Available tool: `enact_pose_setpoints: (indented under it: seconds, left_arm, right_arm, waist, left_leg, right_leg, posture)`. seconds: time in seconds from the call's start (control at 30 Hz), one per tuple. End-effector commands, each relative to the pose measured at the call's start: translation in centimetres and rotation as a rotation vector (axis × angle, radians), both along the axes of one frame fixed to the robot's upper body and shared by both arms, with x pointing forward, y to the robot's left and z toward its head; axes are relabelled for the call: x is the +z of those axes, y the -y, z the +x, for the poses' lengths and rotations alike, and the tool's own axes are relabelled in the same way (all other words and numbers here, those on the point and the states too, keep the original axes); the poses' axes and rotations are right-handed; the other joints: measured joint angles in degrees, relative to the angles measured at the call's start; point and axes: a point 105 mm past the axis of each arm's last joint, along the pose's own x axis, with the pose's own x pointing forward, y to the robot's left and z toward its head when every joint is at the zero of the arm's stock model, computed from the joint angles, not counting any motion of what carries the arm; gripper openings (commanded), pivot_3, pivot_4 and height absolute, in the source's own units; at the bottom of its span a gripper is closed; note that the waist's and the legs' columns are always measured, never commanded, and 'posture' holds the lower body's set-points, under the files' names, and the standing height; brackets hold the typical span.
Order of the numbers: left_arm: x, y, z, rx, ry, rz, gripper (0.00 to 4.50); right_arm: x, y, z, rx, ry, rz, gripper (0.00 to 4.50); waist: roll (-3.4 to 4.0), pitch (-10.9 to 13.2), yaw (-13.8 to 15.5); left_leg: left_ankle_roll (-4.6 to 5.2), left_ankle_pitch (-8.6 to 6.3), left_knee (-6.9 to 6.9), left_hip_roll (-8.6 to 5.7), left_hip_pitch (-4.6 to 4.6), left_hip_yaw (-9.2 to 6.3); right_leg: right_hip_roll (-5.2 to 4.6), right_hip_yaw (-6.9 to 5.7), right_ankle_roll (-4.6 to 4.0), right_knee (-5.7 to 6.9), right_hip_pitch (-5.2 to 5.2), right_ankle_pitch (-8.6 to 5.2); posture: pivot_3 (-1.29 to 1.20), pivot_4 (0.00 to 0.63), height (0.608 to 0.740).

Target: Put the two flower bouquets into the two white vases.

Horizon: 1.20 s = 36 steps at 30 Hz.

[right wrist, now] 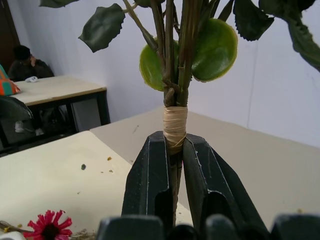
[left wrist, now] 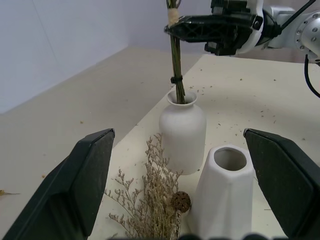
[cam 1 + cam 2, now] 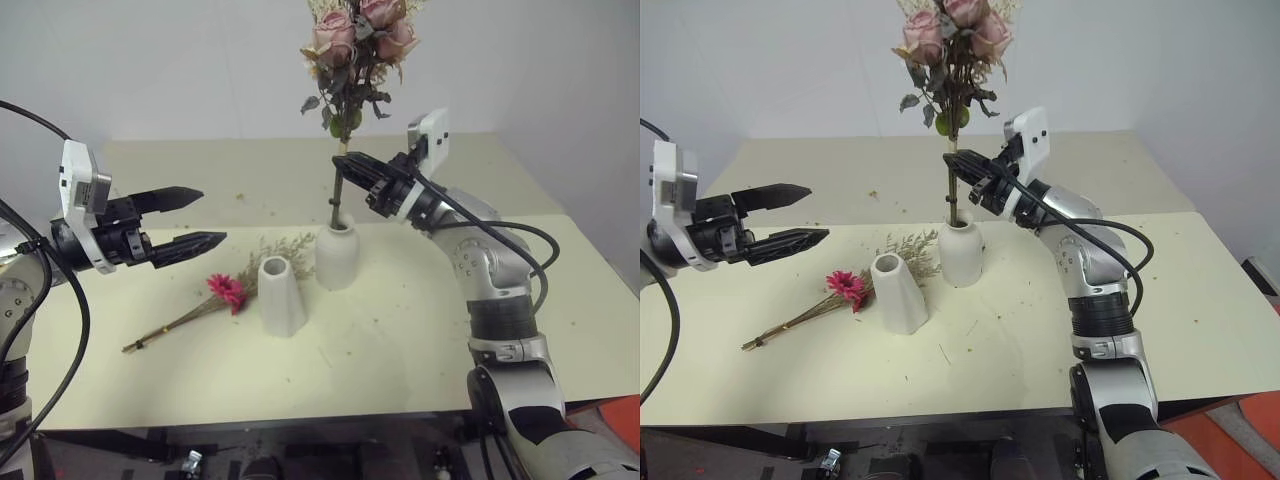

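The pale pink rose bouquet (image 3: 355, 35) stands upright with its stems (image 2: 175, 65) reaching into the mouth of the bottle-shaped white vase (image 3: 337, 258). My right gripper (image 3: 342, 165) is shut on those stems just under their tan binding (image 1: 175, 125), above the vase. The cone-shaped white vase (image 3: 281, 295) stands empty just left of it. Left of the cone vase, the magenta flower bouquet (image 3: 225, 290) with dried grasses lies flat on the table. My left gripper (image 3: 214, 215) hovers open above and to the left of that bouquet, holding nothing.
The cream table (image 3: 400, 350) has small plant crumbs scattered on it, and a second cream surface (image 3: 250, 165) lies behind it. An orange-red object (image 3: 615, 415) sits beyond the front right corner. A person (image 1: 22, 60) sits at a distant desk.
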Motion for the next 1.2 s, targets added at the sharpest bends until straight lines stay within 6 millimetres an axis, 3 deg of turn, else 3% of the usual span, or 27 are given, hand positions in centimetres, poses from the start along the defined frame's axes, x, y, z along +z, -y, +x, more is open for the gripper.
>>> enact_pose_setpoints:
  seconds: [0.03,0.5,0.53,0.6,0.93,1.2]
  left_arm:
    - [1.2,-0.1,-0.8,0.004,0.049,0.011,4.50]
    - [1.0,-0.2,-0.8,0.016,0.041,0.018,4.50]
    - [1.0,-0.3,-0.8,0.018,0.040,0.019,4.50]
    - [1.0,-0.3,-0.9,0.022,0.038,0.021,4.50]
    - [0.7,-0.6,-0.9,0.038,0.024,0.025,4.50]
    - [-1.7,-2.4,-1.0,0.132,-0.052,0.106,4.50]
  right_arm:
    - [1.2,-0.2,-0.7,-0.013,0.107,-0.002,0.20]
    - [-1.7,-0.1,0.0,-0.069,0.103,-0.055,0.20]
    - [-1.9,0.0,-0.1,-0.071,0.102,-0.057,0.76]
    - [-2.2,0.2,-0.1,-0.081,0.100,-0.064,1.17]
    - [-3.3,1.8,-1.3,-0.043,0.120,-0.155,4.48]
    - [-3.6,4.7,-3.2,0.061,0.097,-0.324,4.48]
  waist:
    - [0.00,0.0,0.0]
    - [0.00,0.0,0.0]
    - [0.00,0.0,0.0]
    - [0.00,0.0,0.0]
    - [0.00,0.0,0.0]
    - [0.00,0.0,0.2]
  left_leg:
    - [0.00,0.00,0.00,0.00,0.00,0.00]
    - [0.00,0.00,0.00,0.00,0.01,0.00]
    - [0.00,0.00,0.00,0.00,0.01,0.00]
    - [0.00,0.00,0.00,0.00,0.01,0.00]
    - [0.00,0.00,0.00,0.00,0.01,0.00]
    - [0.00,0.00,0.00,0.00,0.03,0.01]
  right_leg:
    - [0.00,0.00,0.00,0.00,0.00,0.00]
    - [0.00,0.00,0.00,0.00,0.00,0.00]
    - [0.00,0.00,0.00,0.00,0.00,0.00]
    - [0.00,0.00,0.00,0.01,0.00,0.00]
    - [0.00,0.00,0.00,0.00,0.01,0.00]
    - [-0.01,0.00,0.02,-0.03,0.03,-0.02]
  posture:
    - [0.00,0.150,0.740]
    - [0.00,0.150,0.740]
    - [0.00,0.150,0.740]
    - [0.00,0.150,0.740]
    - [0.00,0.150,0.740]
    - [0.00,0.150,0.740]
